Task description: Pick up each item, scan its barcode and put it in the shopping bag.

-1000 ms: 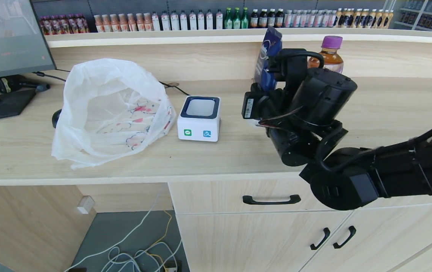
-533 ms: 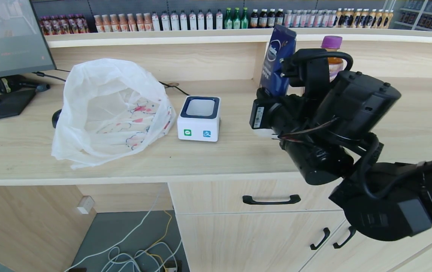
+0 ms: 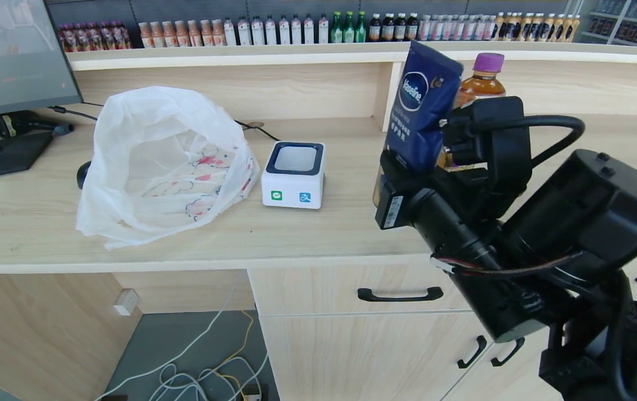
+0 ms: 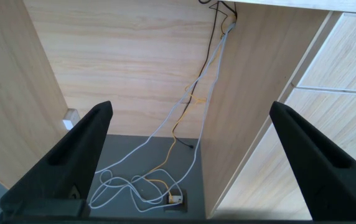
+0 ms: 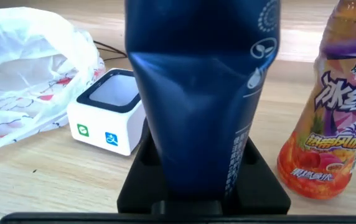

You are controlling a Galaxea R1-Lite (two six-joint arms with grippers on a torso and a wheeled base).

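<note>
Head view had the right gripper raised over the right half of the counter, its jaws clenched on the lower end of the dark blue tube. The tube stood upright with the cap end down. I judged that a grip this low was chosen to leave the printed faces bare for the reader. It looked clear of the counter top, though the arm hid its base.

On the right wrist view the tube rose straight out from between the jaws. The iced tea bottle stood just beside it on the wood, untouched and waiting for its own turn.

The barcode scanner, a white cube with a dark-rimmed window, sat between the tube and the shopping bag. Its window faced up, so I reckoned the tube would have to be tipped over it with the code side down. I could not see where the code sat on the tube.

The bag lay slumped on the left of the counter, close beside the scanner, with its mouth gaping toward me. That suited a short carry and a drop, but the thin plastic looked likely to fold shut if brushed.

My left gripper hung low, below the counter edge, pointing at the cables on the floor. Its jaws were released wide and held nothing. I took that as parking, well out of the right arm's path.
</note>
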